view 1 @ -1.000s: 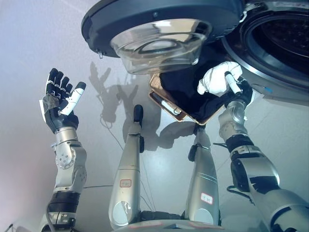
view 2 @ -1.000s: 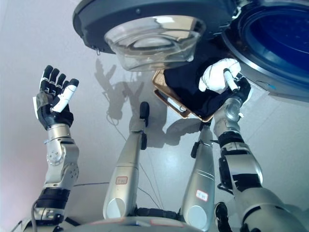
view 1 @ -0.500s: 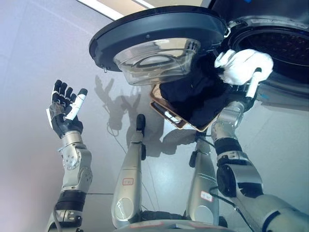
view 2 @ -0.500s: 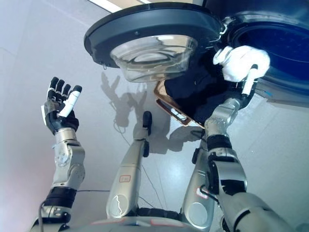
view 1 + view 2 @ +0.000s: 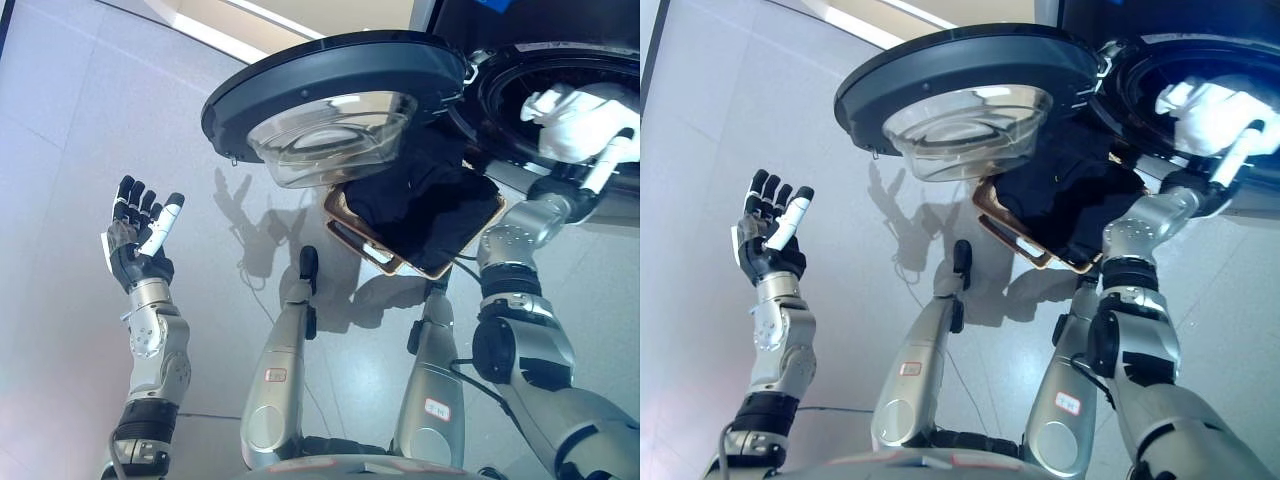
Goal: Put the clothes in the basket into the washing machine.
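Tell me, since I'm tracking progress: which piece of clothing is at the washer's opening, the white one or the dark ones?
The white garment, clutched in the right hand at the drum opening. The dark clothes lie in the basket on the floor.

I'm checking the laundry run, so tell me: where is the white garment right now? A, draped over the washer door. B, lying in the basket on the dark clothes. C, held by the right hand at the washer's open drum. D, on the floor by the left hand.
C: the right hand is curled on the white garment at the open drum, above the basket.
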Robot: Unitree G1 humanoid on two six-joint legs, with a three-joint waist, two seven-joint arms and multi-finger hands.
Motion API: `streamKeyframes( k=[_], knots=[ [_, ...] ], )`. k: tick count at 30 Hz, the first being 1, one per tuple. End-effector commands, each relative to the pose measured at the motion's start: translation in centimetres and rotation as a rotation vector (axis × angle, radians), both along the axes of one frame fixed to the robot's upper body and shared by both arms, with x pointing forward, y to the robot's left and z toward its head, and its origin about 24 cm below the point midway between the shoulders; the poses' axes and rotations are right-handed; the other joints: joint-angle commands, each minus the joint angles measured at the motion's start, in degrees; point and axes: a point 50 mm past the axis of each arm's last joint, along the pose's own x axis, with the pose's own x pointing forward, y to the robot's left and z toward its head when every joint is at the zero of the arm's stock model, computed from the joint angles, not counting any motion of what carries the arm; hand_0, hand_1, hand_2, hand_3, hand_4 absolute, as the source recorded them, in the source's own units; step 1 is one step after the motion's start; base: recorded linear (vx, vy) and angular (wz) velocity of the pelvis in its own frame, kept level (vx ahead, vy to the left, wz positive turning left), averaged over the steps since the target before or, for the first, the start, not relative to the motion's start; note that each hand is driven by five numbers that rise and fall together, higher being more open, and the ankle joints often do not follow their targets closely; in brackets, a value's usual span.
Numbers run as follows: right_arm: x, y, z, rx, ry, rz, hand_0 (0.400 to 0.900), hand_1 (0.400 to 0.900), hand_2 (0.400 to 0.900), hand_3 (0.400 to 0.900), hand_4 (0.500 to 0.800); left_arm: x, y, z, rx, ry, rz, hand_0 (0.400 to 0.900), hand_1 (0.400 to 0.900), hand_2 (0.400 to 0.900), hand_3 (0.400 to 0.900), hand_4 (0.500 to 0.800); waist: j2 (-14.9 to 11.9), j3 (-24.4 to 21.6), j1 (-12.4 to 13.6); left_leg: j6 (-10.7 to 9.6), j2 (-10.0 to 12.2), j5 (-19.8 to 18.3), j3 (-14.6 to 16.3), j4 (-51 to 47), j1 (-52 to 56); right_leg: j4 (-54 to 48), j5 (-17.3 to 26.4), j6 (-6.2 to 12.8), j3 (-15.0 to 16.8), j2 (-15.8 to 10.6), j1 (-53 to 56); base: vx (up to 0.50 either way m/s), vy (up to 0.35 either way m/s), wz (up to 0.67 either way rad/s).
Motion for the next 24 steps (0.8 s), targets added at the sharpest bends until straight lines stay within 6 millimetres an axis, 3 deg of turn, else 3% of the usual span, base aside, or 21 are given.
streamKeyframes(
  k=[1, 7, 13, 14, 16, 17, 21, 24],
  knots=[
    [-4.2, -4.8, 4.7, -0.247, -0.124, -0.252, 0.400, 0.400, 0.400, 0.400, 0.500, -2.1, 2.5, 2.6, 0.083, -0.154, 0.100, 0.900, 0.900, 0.900, 0.900, 0.800, 3.83, -8.04, -1.48, 1.82, -0.56, 2.08, -2.51, -7.80, -0.10, 4.28, -6.88, -0.85, -0.24, 1.00, 0.73, -0.02, 0.009, -0.05],
    [-5.6, -6.2, 3.3, -0.290, -0.033, -0.300, 0.400, 0.400, 0.400, 0.400, 0.500, -2.5, 3.0, 2.7, 0.090, -0.157, 0.124, 0.900, 0.900, 0.900, 0.900, 0.800, 3.23, -8.22, -2.27, 2.05, -0.36, 2.37, -2.39, -7.68, -0.43, 4.43, -6.31, -1.09, 0.20, 1.38, -0.07, -0.01, -0.014, -0.06],
    [-5.9, -8.5, 8.4, -0.357, 0.006, -0.364, 0.400, 0.400, 0.400, 0.400, 0.500, -2.7, 3.4, 3.9, 0.153, -0.194, 0.112, 0.900, 0.900, 0.900, 0.900, 0.800, 2.94, -8.59, -1.38, 1.66, -0.42, 2.44, -2.40, -7.78, -1.31, 3.45, -6.12, -0.81, 0.09, 1.30, -0.27, -0.02, -0.010, 0.01],
    [-5.9, -8.9, 9.1, -0.346, 0.000, -0.367, 0.449, 0.449, 0.449, 0.449, 0.529, -2.7, 3.4, 4.1, 0.160, -0.198, 0.103, 0.900, 0.900, 0.900, 0.900, 0.800, 3.03, -8.58, -1.17, 1.60, -0.40, 3.22, -2.39, -8.10, -1.67, 3.17, -5.46, -0.83, 0.05, 1.31, -0.54, -0.01, -0.014, 0.11],
    [-6.1, -9.9, 10.2, -0.316, -0.013, -0.372, 0.829, 0.829, 0.829, 0.829, 0.758, -2.9, 3.5, 4.3, 0.179, -0.197, 0.092, 0.900, 0.900, 0.900, 0.900, 0.800, 3.17, -8.94, -0.68, 1.30, -0.34, 3.37, -2.39, -9.03, -1.55, 3.07, -5.76, -0.77, -0.28, 1.27, -0.60, -0.01, -0.009, 0.09],
    [-6.2, -10.1, 10.7, -0.309, -0.030, -0.367, 0.900, 0.900, 0.900, 0.900, 0.800, -3.0, 3.5, 4.4, 0.181, -0.198, 0.089, 0.900, 0.900, 0.900, 0.900, 0.800, 3.31, -8.94, -0.39, 1.30, -0.36, 4.18, -2.44, -9.56, -1.85, 2.82, -5.20, -0.78, -0.32, 1.32, -0.96, -0.01, -0.002, 0.05],
    [-5.9, -10.2, 11.4, -0.366, 0.007, -0.345, 0.900, 0.900, 0.900, 0.900, 0.800, -3.3, 3.7, 4.4, 0.181, -0.197, 0.089, 0.900, 0.900, 0.900, 0.900, 0.800, 3.58, -8.91, 0.00, 1.08, -0.19, 5.42, -2.40, -11.86, -1.88, 2.31, -4.73, -0.62, -0.35, 1.48, -1.74, -0.01, 0.002, 0.00],
    [-5.5, -9.8, 10.9, -0.383, 0.032, -0.324, 0.900, 0.900, 0.900, 0.900, 0.800, -3.3, 3.7, 4.4, 0.172, -0.206, 0.092, 0.900, 0.900, 0.900, 0.900, 0.800, 3.47, -8.53, -0.17, 1.07, 0.03, 6.05, -2.25, -12.81, -1.97, 1.93, -4.43, -0.63, -0.43, 1.66, -2.18, 0.00, 0.000, 0.00]
  ],
)
